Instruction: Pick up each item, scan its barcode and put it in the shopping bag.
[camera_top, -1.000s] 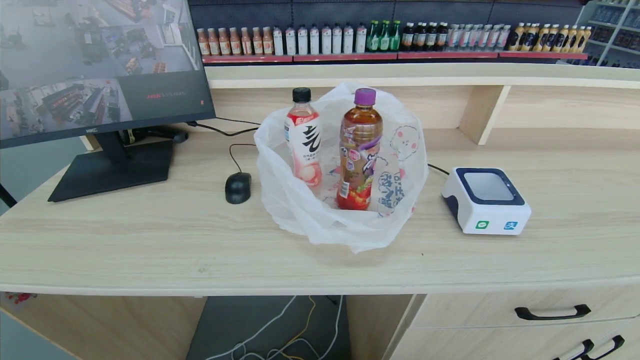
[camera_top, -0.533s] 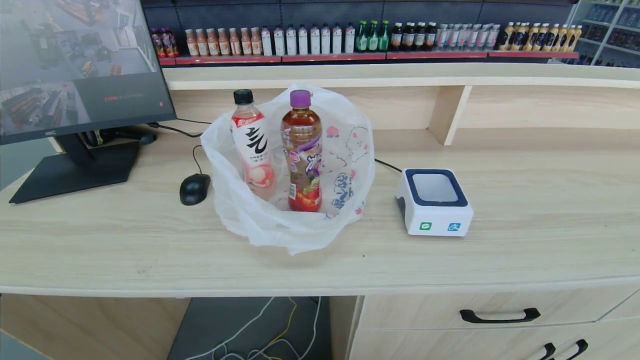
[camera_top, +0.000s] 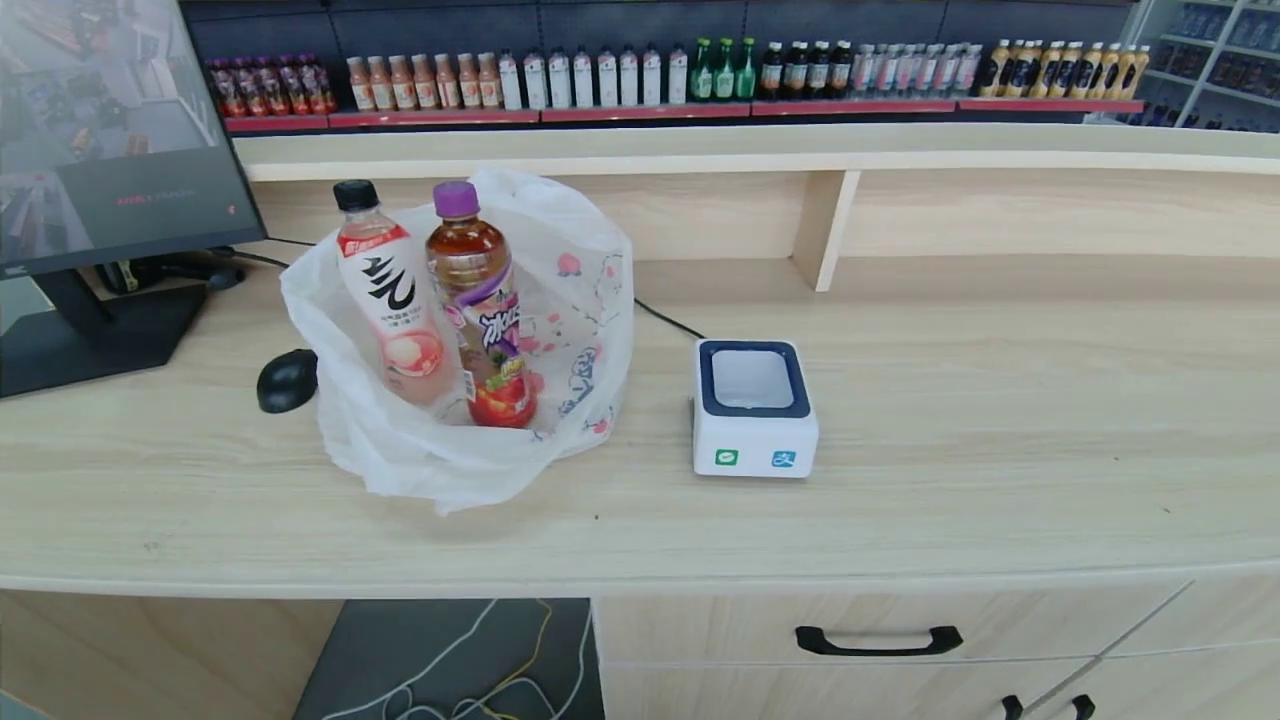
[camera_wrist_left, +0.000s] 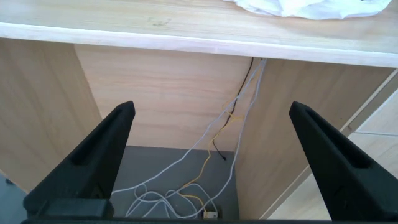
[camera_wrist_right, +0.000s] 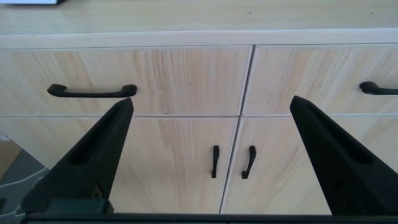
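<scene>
Gaping left end effector (camera_wrist_left: 211, 107), shopping bag (camera_wrist_left: 311, 6) seemingly distant

Two small square signs, green and blue, are seen on the front of the scanner (camera_top: 752, 408), at the centre of the frame. A large black character is printed on the black-capped bottle (camera_top: 385, 295), centre left; other print cannot be read.

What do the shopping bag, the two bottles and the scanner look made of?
Shopping bag: thin translucent white plastic film, crumpled, bottles showing through. Black-capped bottle and purple-capped bottle: probably clear plastic, drink visible, glossy wrap labels. Scanner: smooth hard white plastic shell; its dark-framed top window could be glass or plastic.
</scene>
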